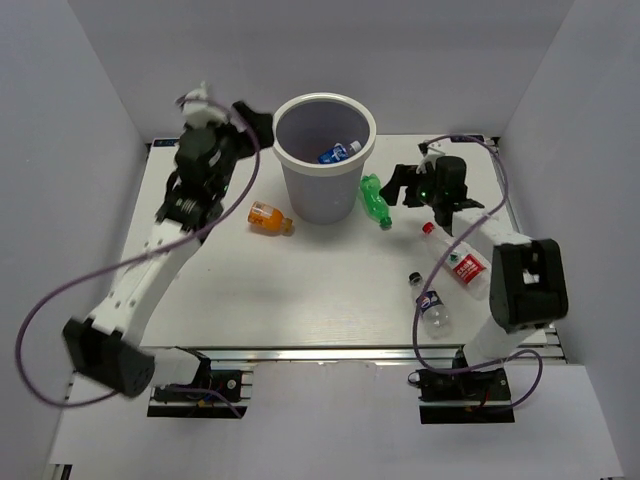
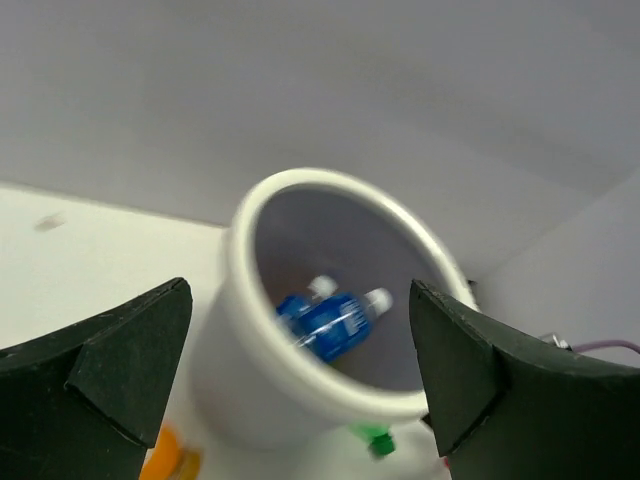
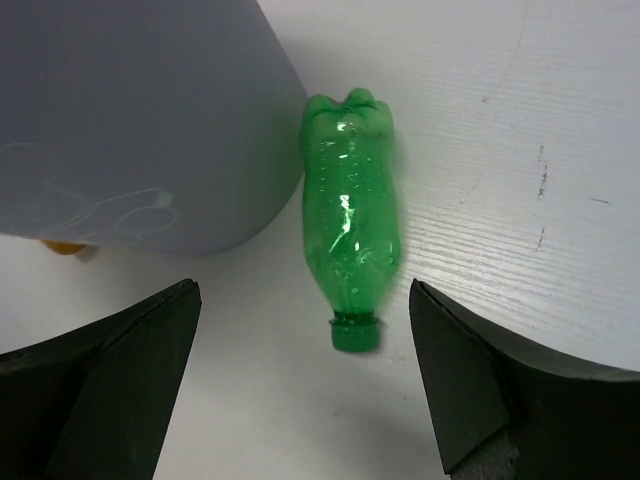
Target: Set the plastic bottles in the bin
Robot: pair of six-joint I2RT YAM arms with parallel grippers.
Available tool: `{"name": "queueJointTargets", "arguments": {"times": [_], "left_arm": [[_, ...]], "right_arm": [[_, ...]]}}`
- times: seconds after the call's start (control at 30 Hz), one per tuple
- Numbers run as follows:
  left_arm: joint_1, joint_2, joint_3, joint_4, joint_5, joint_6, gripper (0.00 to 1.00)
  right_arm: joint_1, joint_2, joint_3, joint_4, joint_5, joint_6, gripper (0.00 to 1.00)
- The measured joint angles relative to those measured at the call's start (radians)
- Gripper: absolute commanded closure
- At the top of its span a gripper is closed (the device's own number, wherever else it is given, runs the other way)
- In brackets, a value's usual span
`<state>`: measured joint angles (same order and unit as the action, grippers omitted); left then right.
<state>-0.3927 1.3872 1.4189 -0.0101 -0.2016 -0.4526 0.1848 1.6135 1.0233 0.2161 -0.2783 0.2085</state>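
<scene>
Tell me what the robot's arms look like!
The left arm and right arm are white with chunky black joints. A purple cable loops along each. The left gripper and right gripper have black wedge-shaped fingers.

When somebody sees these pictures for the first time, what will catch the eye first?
The tall grey bin stands at the far middle of the table, with a blue-labelled bottle inside. A bright green bottle lies just right of it, with the open right gripper facing it.
</scene>
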Motion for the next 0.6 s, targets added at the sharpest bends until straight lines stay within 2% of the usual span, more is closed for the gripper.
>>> {"name": "queueJointTargets", "arguments": {"times": [0.13,0.27,0.47,0.57,0.6], "left_arm": [[0.005,-0.300,-0.320,0.007,-0.161,-0.033,0.02],[0.013,-0.450,-0.531,-0.021,-0.270,-0.095,0.02],[0.013,-0.448,-0.681,-0.122,-0.347,-0.156,0.02],[0.013,-0.428,-0.701,-0.162,-0.377,-0.174,0.02],[0.013,-0.423,-0.704,-0.170,-0.385,-0.177,0.02]], "right_arm": [[0.007,0.203,0.106,0.002,-0.013,0.019,0.11],[0.028,0.351,0.208,-0.023,-0.004,0.027,0.11],[0.102,0.457,0.309,-0.061,0.097,0.029,0.13],[0.132,0.493,0.352,-0.083,0.151,0.036,0.26],[0.140,0.502,0.359,-0.085,0.165,0.044,0.35]]}}
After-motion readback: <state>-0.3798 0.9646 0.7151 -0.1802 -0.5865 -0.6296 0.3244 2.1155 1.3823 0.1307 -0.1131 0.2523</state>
